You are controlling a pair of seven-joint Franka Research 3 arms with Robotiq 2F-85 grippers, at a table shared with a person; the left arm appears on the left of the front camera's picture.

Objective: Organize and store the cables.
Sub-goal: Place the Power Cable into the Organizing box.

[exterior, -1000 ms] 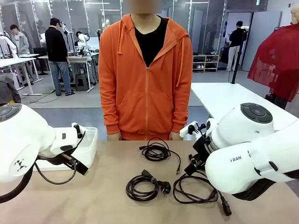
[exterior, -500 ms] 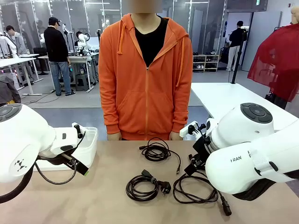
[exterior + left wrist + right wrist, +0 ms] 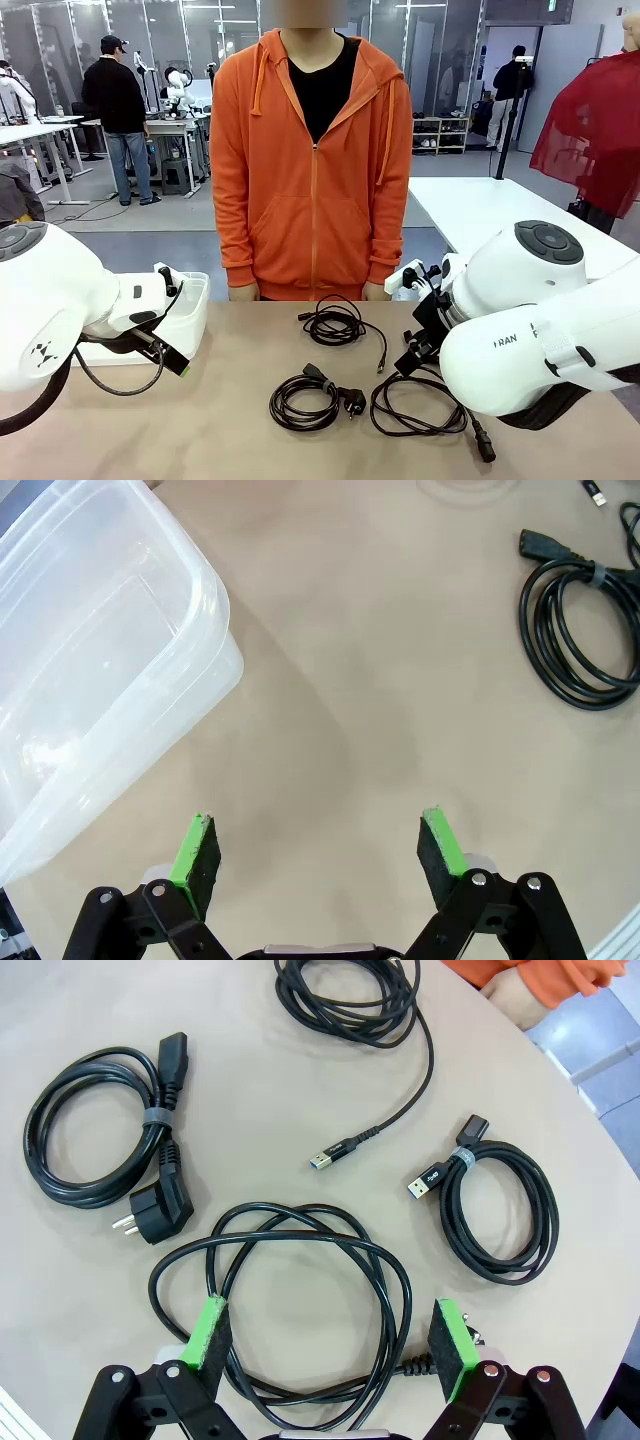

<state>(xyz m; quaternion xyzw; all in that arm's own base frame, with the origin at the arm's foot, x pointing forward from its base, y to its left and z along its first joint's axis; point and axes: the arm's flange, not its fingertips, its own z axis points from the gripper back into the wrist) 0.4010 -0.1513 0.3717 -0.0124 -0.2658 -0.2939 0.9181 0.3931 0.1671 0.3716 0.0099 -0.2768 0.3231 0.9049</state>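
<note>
Over the loose black cable coil [image 3: 300,1233], your right tool [image 3: 325,1330] gapes empty, your left tool [image 3: 320,845] too; nothing looks stored yet; drop, pinch a strand, carry it to the clear plastic bin [image 3: 215,600].

Both arms bend inward, left claw [image 3: 318,828] and right claw [image 3: 328,1318] facing down, jaws wide apart.
</note>
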